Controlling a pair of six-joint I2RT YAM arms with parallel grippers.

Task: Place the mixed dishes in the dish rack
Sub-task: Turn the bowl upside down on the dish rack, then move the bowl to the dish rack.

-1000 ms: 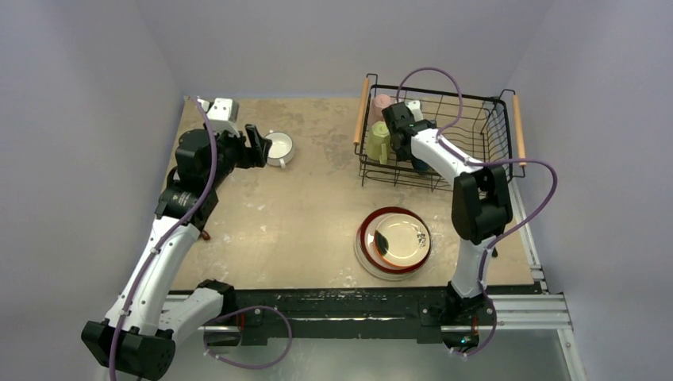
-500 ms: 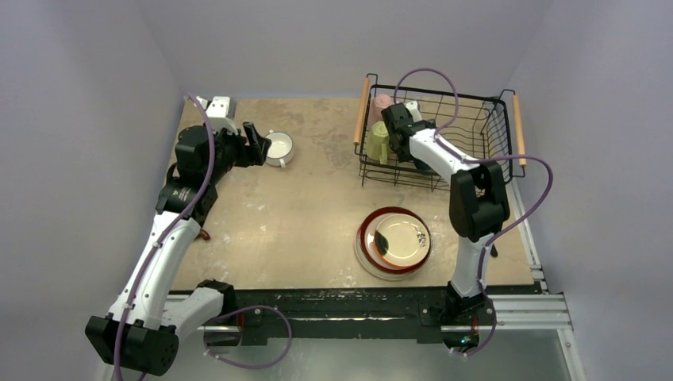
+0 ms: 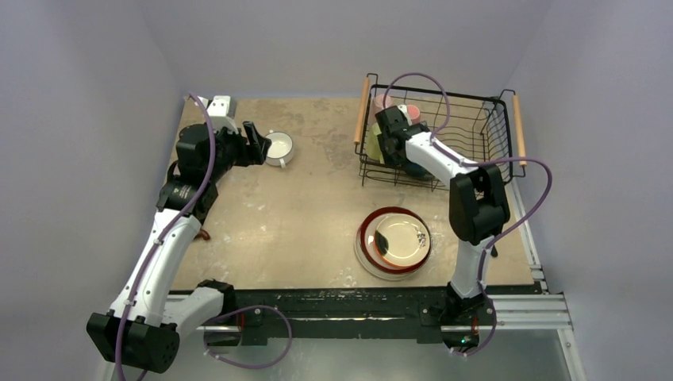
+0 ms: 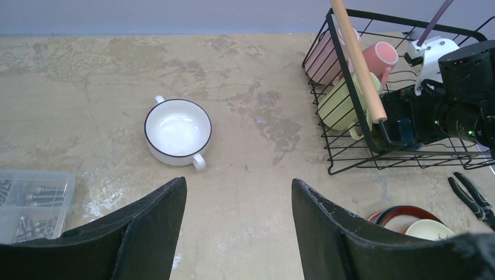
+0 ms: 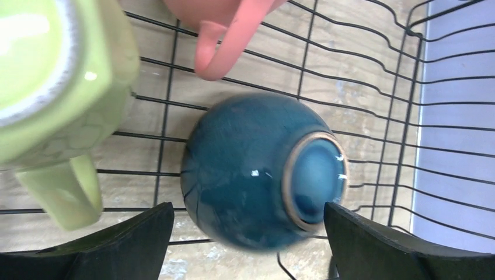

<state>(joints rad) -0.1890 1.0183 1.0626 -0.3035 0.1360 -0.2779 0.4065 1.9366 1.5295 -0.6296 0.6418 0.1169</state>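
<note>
The dish rack (image 3: 484, 119) stands at the back right. My right gripper (image 5: 248, 205) is inside it, open wide. The teal bowl (image 5: 245, 169) lies between its fingers, foot ring toward the camera, slightly blurred and touched by neither finger. A yellow-green mug (image 5: 52, 87) and a salmon mug's handle (image 5: 225, 46) sit beside it. A pale pink mug (image 4: 323, 55) is in the rack's far corner. The white two-handled bowl (image 4: 178, 129) stands on the table just beyond my open, empty left gripper (image 4: 238, 182). Stacked plates (image 3: 394, 242) lie in front of the rack.
A clear compartment box (image 4: 32, 201) sits on the table at my left gripper's left. Black pliers (image 4: 471, 198) lie right of the plates. The rack's wooden handle (image 4: 357, 58) juts toward the white bowl's side. The right arm's purple cable (image 3: 421, 79) loops over the rack.
My right gripper's jaws have spread wide and let go of the teal bowl, which now lies in the rack. The right wrist shifted slightly left. The left arm barely moved.
</note>
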